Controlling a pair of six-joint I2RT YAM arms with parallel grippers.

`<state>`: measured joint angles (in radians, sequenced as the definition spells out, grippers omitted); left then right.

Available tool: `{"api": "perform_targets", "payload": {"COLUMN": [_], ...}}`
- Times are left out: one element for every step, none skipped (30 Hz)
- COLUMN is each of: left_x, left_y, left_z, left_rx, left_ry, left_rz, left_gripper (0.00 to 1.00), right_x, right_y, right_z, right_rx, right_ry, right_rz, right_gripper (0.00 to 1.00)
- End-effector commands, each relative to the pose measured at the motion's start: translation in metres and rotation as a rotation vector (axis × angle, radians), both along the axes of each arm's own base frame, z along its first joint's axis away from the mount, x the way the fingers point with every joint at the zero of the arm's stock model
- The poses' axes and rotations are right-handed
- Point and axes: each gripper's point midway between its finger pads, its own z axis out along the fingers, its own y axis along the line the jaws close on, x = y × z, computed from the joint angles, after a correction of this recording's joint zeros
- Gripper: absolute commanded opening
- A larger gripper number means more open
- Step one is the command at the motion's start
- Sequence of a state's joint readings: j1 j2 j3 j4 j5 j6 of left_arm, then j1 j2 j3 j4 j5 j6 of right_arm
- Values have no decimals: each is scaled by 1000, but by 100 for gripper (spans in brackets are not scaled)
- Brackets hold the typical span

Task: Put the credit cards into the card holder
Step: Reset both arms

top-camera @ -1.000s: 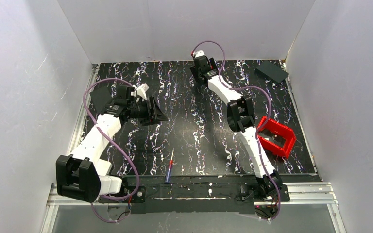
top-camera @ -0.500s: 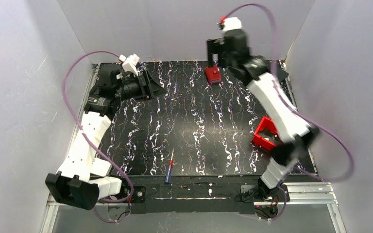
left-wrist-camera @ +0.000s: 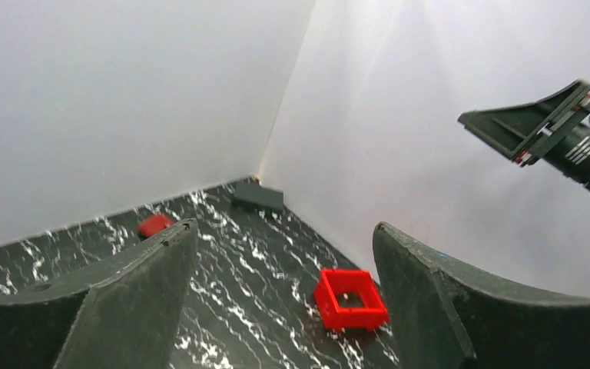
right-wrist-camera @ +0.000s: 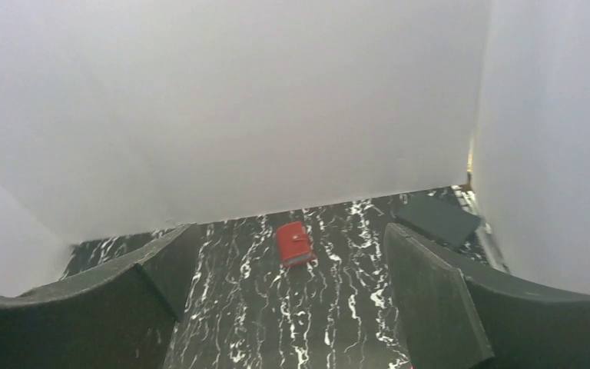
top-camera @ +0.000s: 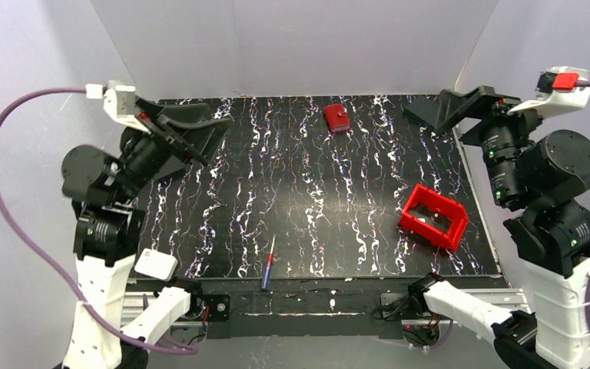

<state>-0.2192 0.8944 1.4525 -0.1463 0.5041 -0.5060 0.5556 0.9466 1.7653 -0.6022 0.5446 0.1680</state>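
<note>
Both arms are now pulled back off the table and raised, one to each side of the holder (top-camera: 336, 118). A second ago the right gripper (top-camera: 426, 105) sits low right over the holder and the left hovers clear of it on its left side. Now neither is near it.

Left gripper (left-wrist-camera: 284, 231): jaws spread wide, nothing between them. Right gripper: same, wide and empty, looking across the table at the holder from well back.

Holder sits folded shut and flat at the far middle of the table, in the same spot as half a second ago, so the retreat doesn't drag it.

No cards in sight in any view, on the table or in either gripper. My read is that they are inside the shut holder and this is the final retract, so the task is likely done. I can't confirm that, since the holder is closed.

Other stuff:
- Bin (top-camera: 433, 217) is well nearer than the holder, on its right, and hasn't moved over the last second.
- Black square (right-wrist-camera: 438, 219) is just right of the holder, in the corner.
- Thin blue-red stick (top-camera: 267, 265) lies far nearer than the holder, slightly left. It hasn't moved, and I can't tell what it is.
</note>
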Motion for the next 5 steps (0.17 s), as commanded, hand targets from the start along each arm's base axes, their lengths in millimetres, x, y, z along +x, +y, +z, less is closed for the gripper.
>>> {"api": "perform_targets", "payload": {"left_x": [2, 1, 2, 1, 1], "left_y": [13, 14, 15, 15, 15], "left_z": [13, 13, 13, 13, 13], "left_rx": [-35, -37, -39, -40, -40], "left_ry": [-67, -68, -66, -66, -65], "left_rz": [86, 91, 99, 99, 98], "left_gripper": [83, 83, 83, 83, 83], "right_x": [-9, -9, -8, -6, -3], "right_y": [-30, -24, -18, -15, -14], "right_z": [11, 12, 6, 2, -1], "right_rx": [18, -8, -31, -22, -12], "right_ry": [-37, -65, -61, -48, -32], "right_rz": [-131, -92, -64, -55, -62], "right_gripper": [98, 98, 98, 98, 98]}}
